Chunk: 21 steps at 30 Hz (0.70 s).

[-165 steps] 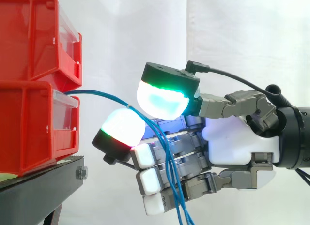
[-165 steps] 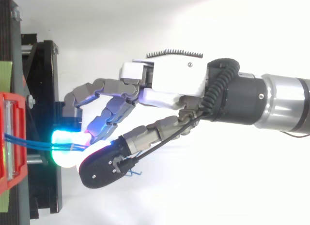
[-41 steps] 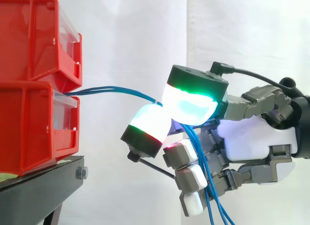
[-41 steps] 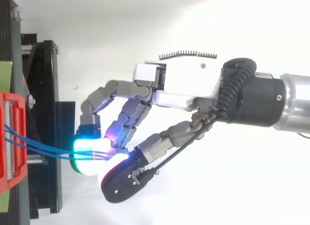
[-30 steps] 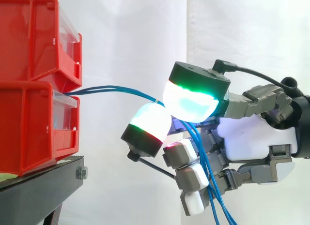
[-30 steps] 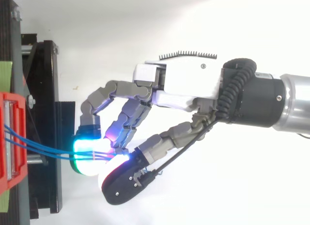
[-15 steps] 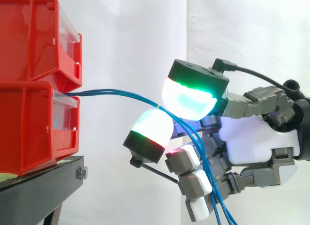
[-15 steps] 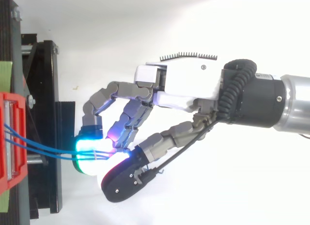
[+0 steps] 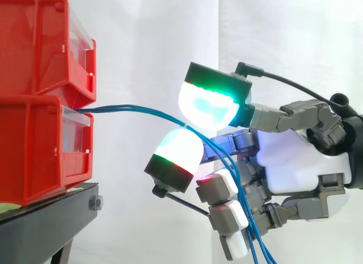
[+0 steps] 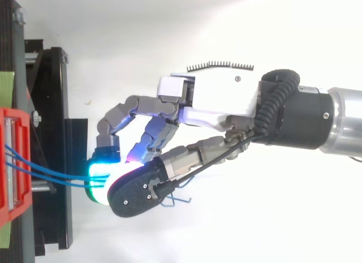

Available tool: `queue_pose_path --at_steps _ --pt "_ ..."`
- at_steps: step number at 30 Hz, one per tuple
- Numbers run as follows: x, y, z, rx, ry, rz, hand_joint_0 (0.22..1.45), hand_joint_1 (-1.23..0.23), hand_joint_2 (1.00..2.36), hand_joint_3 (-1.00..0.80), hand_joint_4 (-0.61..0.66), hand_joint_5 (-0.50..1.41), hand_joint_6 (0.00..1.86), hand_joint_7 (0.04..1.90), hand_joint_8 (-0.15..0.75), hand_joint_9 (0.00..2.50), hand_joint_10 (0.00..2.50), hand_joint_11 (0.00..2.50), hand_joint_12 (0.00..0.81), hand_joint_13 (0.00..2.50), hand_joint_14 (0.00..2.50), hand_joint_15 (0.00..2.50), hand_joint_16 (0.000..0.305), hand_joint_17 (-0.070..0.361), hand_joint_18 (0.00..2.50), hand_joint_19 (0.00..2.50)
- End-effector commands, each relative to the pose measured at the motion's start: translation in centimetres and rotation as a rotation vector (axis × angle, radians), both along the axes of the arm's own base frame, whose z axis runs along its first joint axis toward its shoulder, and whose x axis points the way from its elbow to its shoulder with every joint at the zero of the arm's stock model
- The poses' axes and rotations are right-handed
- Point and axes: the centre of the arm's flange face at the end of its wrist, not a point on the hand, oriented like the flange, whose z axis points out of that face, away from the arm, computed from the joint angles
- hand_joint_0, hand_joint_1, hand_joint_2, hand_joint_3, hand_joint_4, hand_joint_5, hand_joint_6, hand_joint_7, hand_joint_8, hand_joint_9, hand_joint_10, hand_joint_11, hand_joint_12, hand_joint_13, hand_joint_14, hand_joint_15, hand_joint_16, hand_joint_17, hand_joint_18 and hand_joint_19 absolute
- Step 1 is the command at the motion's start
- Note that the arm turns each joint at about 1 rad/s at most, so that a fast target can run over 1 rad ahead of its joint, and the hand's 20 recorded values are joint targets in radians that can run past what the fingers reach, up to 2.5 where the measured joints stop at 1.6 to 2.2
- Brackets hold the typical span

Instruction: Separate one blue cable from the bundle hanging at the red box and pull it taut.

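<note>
Between the lower red bin (image 9: 34, 145) and the hand (image 9: 295, 162), we see the blue cables (image 9: 136, 109) leave the bin's front, run nearly level through the air, cross the top of the lower glowing pad (image 9: 178, 147) and drop past the curled fingers (image 9: 229, 216) out of the bottom of the side view. The fingers are curled, with the bundle hooked over that lower pad. The upper green pad (image 9: 207, 105) stands clear above it, so nothing is pinched. From above, two strands lie apart near the bin and close up at the pad. We judge these cables light, thin and limp, with a smooth jacket that may slide across the soft pads, so the risks are slipping and catching a neighbouring strand, not weight. We think the best hold is on the free span towards the bin, where the strands lie apart, with one strand pinched between the two pads. How they are fixed inside the bin is hidden, so we would pull gently
</note>
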Motion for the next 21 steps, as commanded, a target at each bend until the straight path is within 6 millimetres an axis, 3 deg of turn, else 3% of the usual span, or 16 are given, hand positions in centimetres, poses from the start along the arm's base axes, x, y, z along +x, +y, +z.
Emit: queue_pose_path --at_steps 1,12,15,21 --pt "0.0 0.0 -0.1 0.0 0.002 -0.001 0.66 -0.67 1.01 -0.39 0.06 -0.19 0.82 0.98 0.283 1.06 0.02 0.93 0.32 1.02 0.03 0.84 0.039 0.088 0.92 0.64" --pt "0.0 0.0 0.0 -0.002 0.0 -0.019 0.67 -0.76 1.01 -0.35 0.08 -0.2 0.83 0.97 0.284 1.02 0.02 0.95 0.317 1.0 0.03 0.83 0.04 0.089 0.91 0.63" --pt "-0.4 -0.1 -0.9 -0.004 0.015 -0.014 0.71 -0.8 1.01 -0.33 0.04 -0.21 0.83 0.95 0.285 1.02 0.02 0.94 0.325 0.99 0.03 0.82 0.04 0.09 0.91 0.63" --pt "-0.4 0.0 -1.3 0.001 -0.008 -0.021 0.72 -0.86 1.03 -0.14 0.0 -0.21 0.86 1.07 0.285 1.0 0.02 0.95 0.318 0.97 0.03 0.84 0.039 0.089 0.9 0.64"
